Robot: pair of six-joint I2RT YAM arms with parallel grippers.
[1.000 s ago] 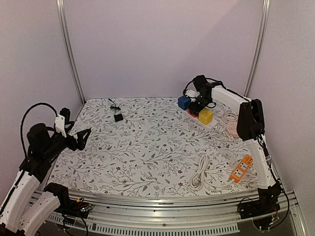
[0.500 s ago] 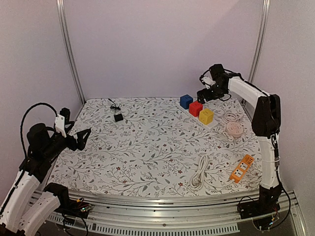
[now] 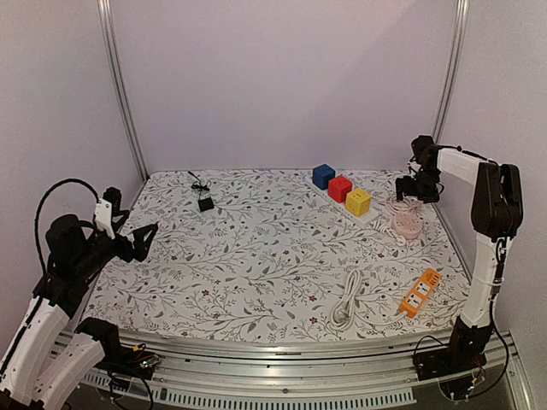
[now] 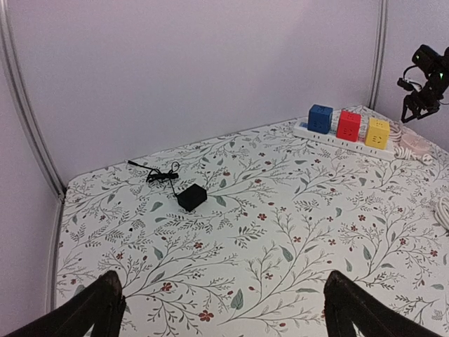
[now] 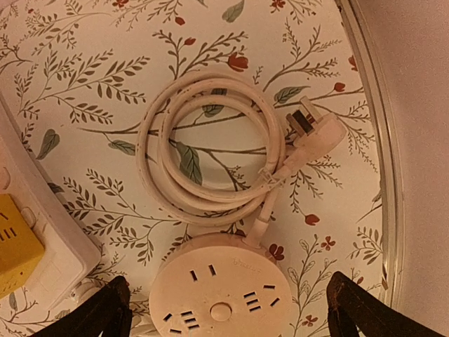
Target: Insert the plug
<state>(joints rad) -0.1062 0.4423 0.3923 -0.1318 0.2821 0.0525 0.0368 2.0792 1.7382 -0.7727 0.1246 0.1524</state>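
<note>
A black plug adapter [image 3: 206, 203] with a thin cord lies at the back left of the table; it also shows in the left wrist view [image 4: 191, 197]. My left gripper [image 3: 141, 239] is open and empty, held above the left side, well short of the adapter [image 4: 224, 309]. My right gripper [image 3: 419, 190] is open and empty at the back right. It hovers over a pink round socket [image 5: 221, 295], with a finger on either side of it. The socket's coiled cable [image 5: 210, 147] and white plug [image 5: 316, 130] lie just beyond it.
A white power strip [image 3: 369, 215] carries a blue cube [image 3: 322, 176], a red cube [image 3: 340, 188] and a yellow cube [image 3: 358, 202]. An orange power strip [image 3: 420, 292] and a white bundled cable [image 3: 346, 299] lie at the front right. Metal frame posts stand at the back corners.
My right arm has swung from over the coloured cubes to the right and now hangs over the pink round socket. The left arm has not moved.
</note>
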